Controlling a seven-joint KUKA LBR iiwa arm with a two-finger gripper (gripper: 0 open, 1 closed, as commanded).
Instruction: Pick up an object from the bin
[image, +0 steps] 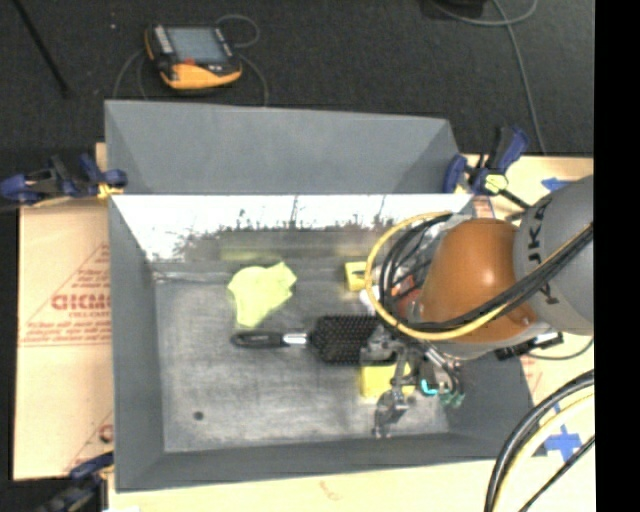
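**The hand is low in the lower right of the bin, next to a small yellow block.**

In the camera view, the hand (392, 405) hangs under the round orange cover (480, 275) on the arm, near the lower right corner of the grey bin (140, 330). I cannot tell if the hand is spread or pressed together, and I see nothing in it. A small yellow block (373, 380) lies just beside the hand, a little up and to the left. This looks like the closest thing to pick. A black brush (335, 338) lies just above the block. Its long side runs left to right, with the bristle head toward the hand and the handle pointing left. A yellow-green cloth (262, 290) lies farther up and left. Another little yellow piece (355, 272) sits near the back wall.
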